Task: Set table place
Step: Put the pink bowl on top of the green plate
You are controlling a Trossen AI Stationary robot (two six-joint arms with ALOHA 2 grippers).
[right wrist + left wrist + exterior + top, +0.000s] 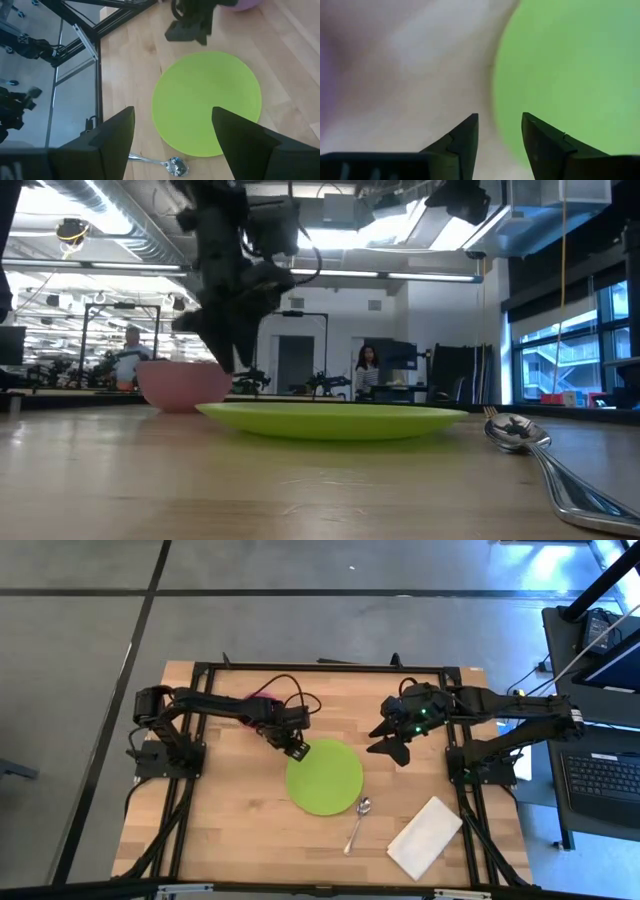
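A round green plate (324, 778) lies flat on the wooden table (230, 830), near its middle. My left gripper (297, 750) is open and hovers just above the plate's far-left rim. In the left wrist view (500, 117) the plate's edge (496, 75) runs between its two fingers. In the low view this gripper (238, 365) stands a little above the plate (330, 418), touching nothing. My right gripper (395, 742) is open and empty above the table, to the right of the plate. Its wrist view (172, 110) looks down on the plate (207, 102).
A metal spoon (358, 823) lies in front of the plate on its right. A folded white napkin (425, 836) lies near the front right corner. A pink bowl (262, 698) stands at the back left, half hidden under my left arm. People stand in the room behind (366, 365).
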